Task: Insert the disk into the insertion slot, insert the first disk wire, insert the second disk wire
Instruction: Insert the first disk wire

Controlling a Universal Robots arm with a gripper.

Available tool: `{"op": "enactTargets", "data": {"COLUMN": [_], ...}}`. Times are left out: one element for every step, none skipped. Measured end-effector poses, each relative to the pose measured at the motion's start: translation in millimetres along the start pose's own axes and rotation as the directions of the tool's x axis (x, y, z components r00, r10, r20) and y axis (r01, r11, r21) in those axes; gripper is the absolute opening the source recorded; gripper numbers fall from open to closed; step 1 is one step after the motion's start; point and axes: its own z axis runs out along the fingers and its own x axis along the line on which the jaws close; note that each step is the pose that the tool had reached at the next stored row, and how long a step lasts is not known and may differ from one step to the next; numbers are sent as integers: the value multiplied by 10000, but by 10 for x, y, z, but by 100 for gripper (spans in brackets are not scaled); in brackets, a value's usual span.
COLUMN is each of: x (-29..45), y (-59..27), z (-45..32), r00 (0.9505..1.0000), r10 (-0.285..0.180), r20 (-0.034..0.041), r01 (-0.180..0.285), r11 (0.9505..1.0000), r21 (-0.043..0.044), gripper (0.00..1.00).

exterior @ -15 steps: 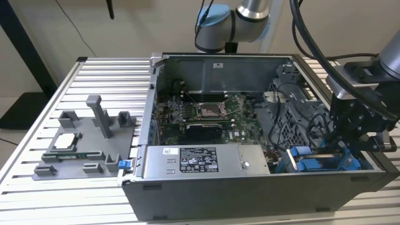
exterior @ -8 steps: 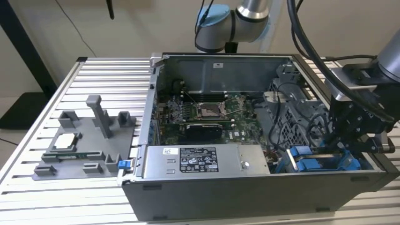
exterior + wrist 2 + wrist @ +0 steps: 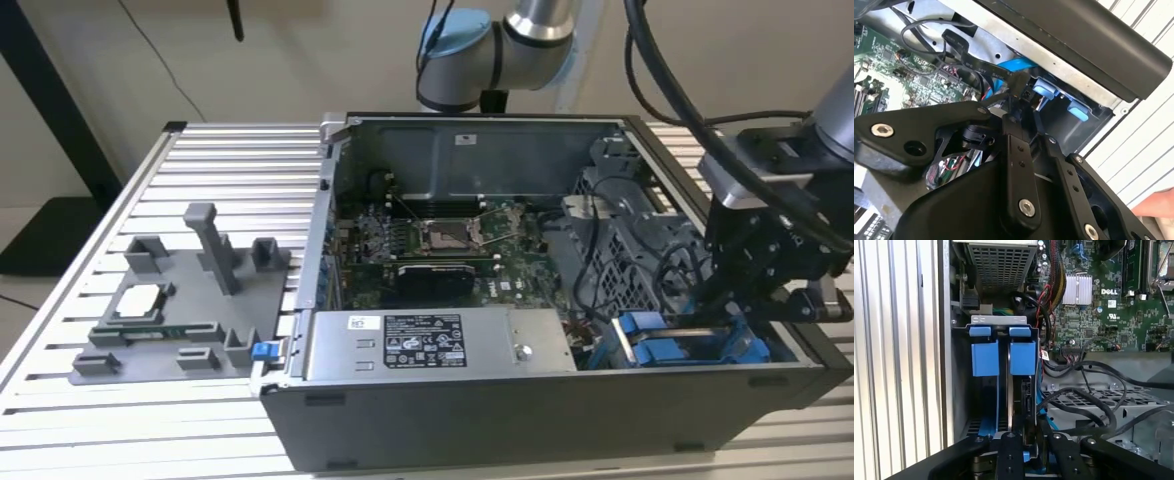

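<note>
The black tool [image 3: 1020,109] is open near the black plug [image 3: 1026,93] of a flat wire. It sits right at the edge of the disk [image 3: 1022,357], whose bright blue plastic frame stands upright in the grey sheet-metal slot [image 3: 960,390] at a corner of the case [image 3: 534,420]. Past it, loose black cables [image 3: 1069,367] loop over a perforated panel [image 3: 1134,397] beside the green board [image 3: 1104,315], a grey supply box [image 3: 427,345] lies along the case wall, and the open case rests on a ribbed aluminium bench [image 3: 227,180].
</note>
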Motion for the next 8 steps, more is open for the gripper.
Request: {"op": "enactTargets", "data": {"x": [-4, -8, -11, -14, -16, -18, -21, -23], "y": [0, 0, -1, -1, -1, -1, -1, -1], "z": [-42, -85, -121, -148, -173, -193, -215, -235], "r00": [10000, 10000, 10000, 10000, 10000, 10000, 10000, 10000], "r10": [2, 3, 4, 5, 6, 6, 7, 6], "r20": [-1, -1, 1, -1, -2, 1, 0, -1], "r01": [-2, -3, -4, -5, -6, -6, -7, -6], "r11": [10000, 10000, 10000, 10000, 10000, 10000, 10000, 10000], "r21": [0, 0, 0, 1, 1, 0, 1, 1], "gripper": [100, 100, 100, 100, 100, 100, 100, 100]}}
